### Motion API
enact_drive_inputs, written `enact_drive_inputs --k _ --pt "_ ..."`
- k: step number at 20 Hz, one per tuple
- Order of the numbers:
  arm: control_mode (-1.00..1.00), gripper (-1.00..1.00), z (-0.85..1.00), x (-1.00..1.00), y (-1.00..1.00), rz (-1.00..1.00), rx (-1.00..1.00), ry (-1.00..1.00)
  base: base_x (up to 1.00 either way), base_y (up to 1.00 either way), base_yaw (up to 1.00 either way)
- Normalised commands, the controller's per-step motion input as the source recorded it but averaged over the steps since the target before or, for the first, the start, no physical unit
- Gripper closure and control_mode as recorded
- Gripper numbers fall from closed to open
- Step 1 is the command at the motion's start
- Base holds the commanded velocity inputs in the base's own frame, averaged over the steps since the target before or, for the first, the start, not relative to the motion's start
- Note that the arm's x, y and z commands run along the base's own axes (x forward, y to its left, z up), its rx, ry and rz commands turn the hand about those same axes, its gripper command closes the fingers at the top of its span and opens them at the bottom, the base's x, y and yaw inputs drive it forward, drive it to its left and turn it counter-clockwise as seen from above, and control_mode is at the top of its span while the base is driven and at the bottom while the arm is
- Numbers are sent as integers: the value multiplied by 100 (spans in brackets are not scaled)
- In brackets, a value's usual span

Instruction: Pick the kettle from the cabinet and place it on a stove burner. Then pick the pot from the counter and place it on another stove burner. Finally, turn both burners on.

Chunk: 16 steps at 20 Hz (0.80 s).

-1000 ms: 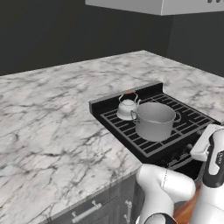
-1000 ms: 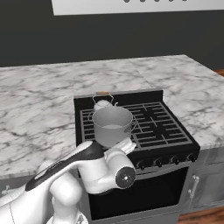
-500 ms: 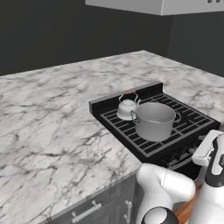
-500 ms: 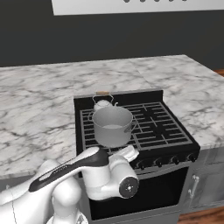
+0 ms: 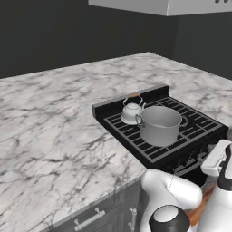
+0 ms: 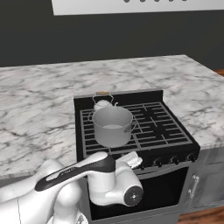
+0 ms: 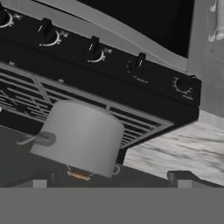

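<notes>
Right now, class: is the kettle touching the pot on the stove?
Cannot tell. In the left base view the kettle sits just behind the pot, overlapping its rim; no view shows a gap or contact plainly.

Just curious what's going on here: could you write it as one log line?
kettle: on back burner | pot: on front burner | pincer: open, empty, facing knobs | burners: not visibly lit

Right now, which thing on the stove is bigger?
The pot, wide, grey and open-topped with small side handles. The kettle behind it is small, rounded and whitish, with an arched handle.
</notes>
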Motion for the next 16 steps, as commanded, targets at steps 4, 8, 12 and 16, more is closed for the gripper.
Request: enact_drive_inputs --k 4,8,12,16 --pt "-100 -100 -20 -8 -2 0 3 0 0 0 0" --pt "-100 -100 -16 -9 -1 0 5 0 0 0 0" --pt "-100 -100 -18 -6 -1 0 3 0 0 0 0" --pt "-100 -100 -11 0 0 0 0 1 0 0 0"
